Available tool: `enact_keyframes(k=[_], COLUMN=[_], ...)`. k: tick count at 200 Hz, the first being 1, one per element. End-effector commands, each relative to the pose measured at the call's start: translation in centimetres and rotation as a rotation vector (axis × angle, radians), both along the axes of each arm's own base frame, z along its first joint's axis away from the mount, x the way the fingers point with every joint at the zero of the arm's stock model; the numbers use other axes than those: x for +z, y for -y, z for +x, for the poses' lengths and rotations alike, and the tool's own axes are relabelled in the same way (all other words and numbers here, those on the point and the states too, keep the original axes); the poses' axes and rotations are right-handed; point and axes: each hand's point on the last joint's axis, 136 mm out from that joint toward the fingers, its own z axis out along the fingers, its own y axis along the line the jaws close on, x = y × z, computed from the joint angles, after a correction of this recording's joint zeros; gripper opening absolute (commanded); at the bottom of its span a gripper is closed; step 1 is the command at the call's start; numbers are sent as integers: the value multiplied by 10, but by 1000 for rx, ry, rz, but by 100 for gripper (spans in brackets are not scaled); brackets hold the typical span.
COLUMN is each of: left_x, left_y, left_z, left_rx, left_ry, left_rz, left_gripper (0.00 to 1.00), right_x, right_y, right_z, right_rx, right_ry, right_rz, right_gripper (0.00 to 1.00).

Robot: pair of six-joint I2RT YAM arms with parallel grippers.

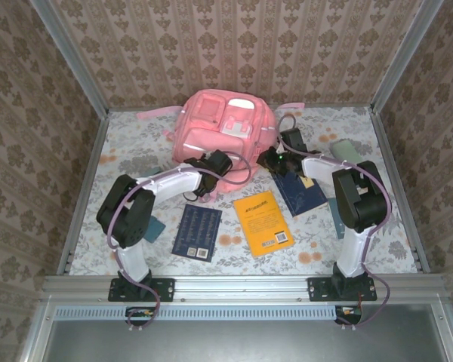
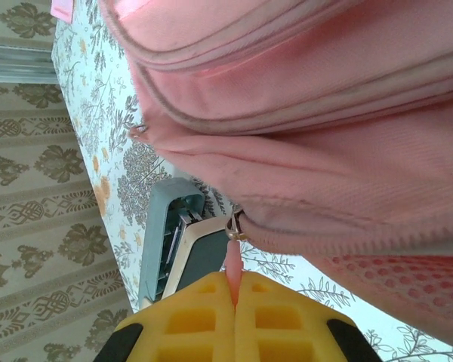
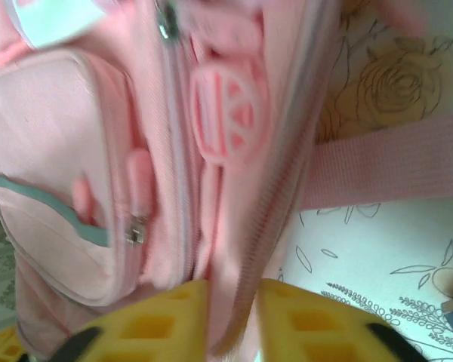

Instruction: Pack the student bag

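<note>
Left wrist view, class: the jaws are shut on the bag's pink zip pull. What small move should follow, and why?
Probably the left gripper should draw the zip pull along its track to open the student bag: that zip looks closed, the right gripper is opening beside the bag, and the yellow book lies unpacked on the table.

The large soft pink fabric backpack [image 1: 223, 130] lies front-up at the far middle of the floral table [image 1: 136, 154], its zip pockets and white trim patches facing upward, pink straps [image 1: 155, 115] trailing to either side. A pink zip pull [image 2: 232, 262] extends from its metal slider.
</note>
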Motion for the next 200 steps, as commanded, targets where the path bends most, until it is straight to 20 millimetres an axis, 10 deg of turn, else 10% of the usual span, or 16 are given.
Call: enact_keyframes(k=[1,90,125,200], left_x=[19,76,69,58], left_y=[29,164,184,185], left_z=[-12,-29,-28,-38], left_rx=[-64,-258,-276,-286], left_ry=[3,-21,-39,-64], left_rz=[-66,-367,-386,-384], left_gripper=[0,0,0,0], right_x=[26,37,52,24], right_y=[5,38,60,-9], right_z=[10,-73,-107,-97], right_rx=[12,-181,-284,-225], right_ry=[72,24,49,-10], right_rz=[-27,-92,-85,169], right_gripper=[47,52,53,60])
